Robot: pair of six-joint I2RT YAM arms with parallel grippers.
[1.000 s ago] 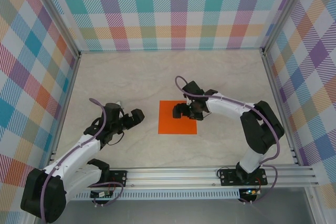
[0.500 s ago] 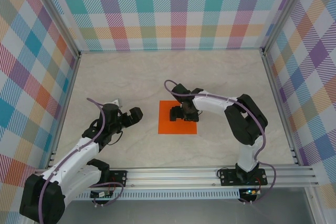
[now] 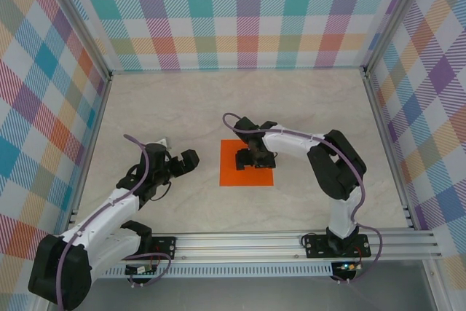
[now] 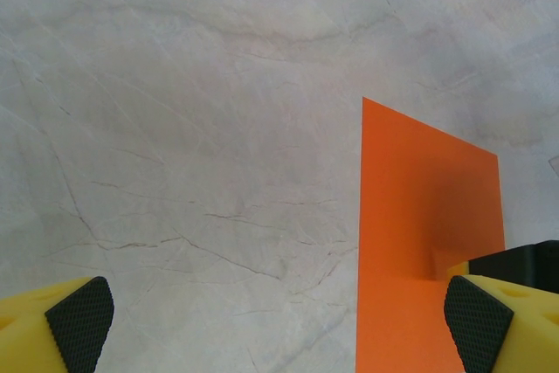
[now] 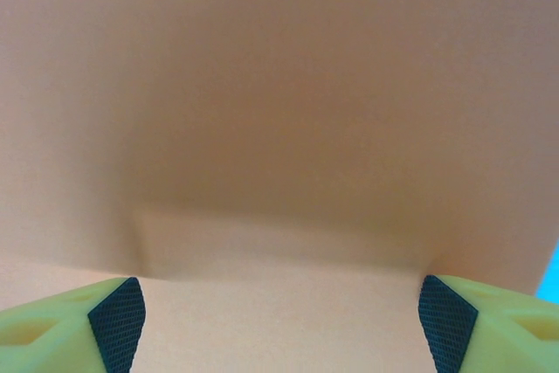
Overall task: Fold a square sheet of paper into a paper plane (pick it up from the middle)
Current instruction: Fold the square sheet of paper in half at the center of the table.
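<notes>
The square sheet of paper [image 3: 246,178] lies flat in the middle of the table [image 3: 167,107], bright orange on pale marble. Its edges are straight and there's no pressed crease anywhere that I can make out, so on the folding front nothing is done yet. Right on top of it sits the right gripper [image 3: 246,159], planted over the centre of the sheet, exactly where the task wants the pick-up. Look from the right wrist: its fingertips [image 5: 116,322] stand wide apart, down at the orange surface, and only the gripper's shadow falls on the flat paper between the two pads. That reads to me as the moment before a pinch: the jaws are spread and nothing is clamped. The left wrist view catches a shadow on the sheet too, just beside the dark body of the other arm. Out to the left, well apart from the paper, the left gripper [image 3: 186,161] hovers over bare table with its jaws fully spread and nothing in them, facing the sheet's left edge. My call is that this is the very first step, the grab from the middle. Everything else lies ahead: the lift, the centre crease, the nose folds, the wings, the whole paper plane. One worry is that a sheet this thin may slide under the pads instead of bunching up between them.
</notes>
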